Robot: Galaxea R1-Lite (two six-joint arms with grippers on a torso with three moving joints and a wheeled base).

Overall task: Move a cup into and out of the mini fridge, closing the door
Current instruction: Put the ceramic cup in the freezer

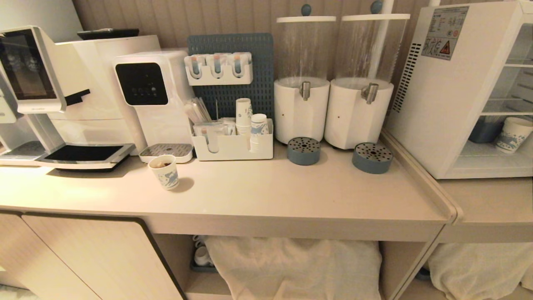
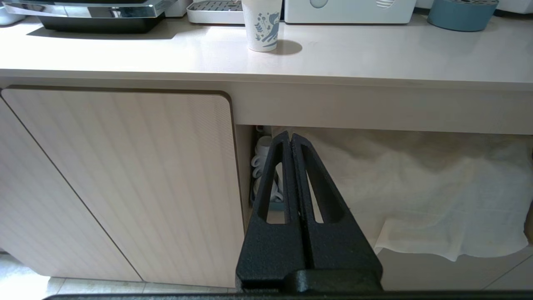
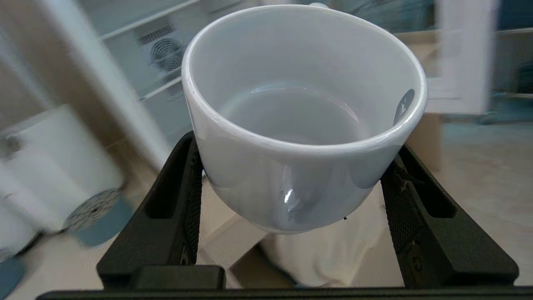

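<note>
Starting at the left of the head view, a coffee machine (image 1: 62,96) and a white water dispenser (image 1: 152,98) stand at the back of the counter (image 1: 270,196), with a blue-patterned paper cup (image 1: 165,171) out in front of them. Next comes a white organiser (image 1: 233,143) holding stacked paper cups, then two white cylindrical drink dispensers (image 1: 333,83), each with a round blue drip tray before it. Farthest right sits the mini fridge (image 1: 454,91), its front open so the wire shelves show, and another patterned paper cup (image 1: 513,134) stands on its floor. Neither arm shows in the head view. The left hand (image 2: 290,139) hangs low in front of the cabinet below the counter edge, its fingers pressed together on nothing, pointing at an open shelf where white mugs are stacked beside a white cloth (image 2: 416,187). The right hand (image 3: 291,166) grips a white mug between its two fingers, one on each side of the body, the mug upright, empty and off the counter. Blurred behind it are the fridge's rear fan and shelves, and the door's (image 3: 466,58) white frame.
</note>
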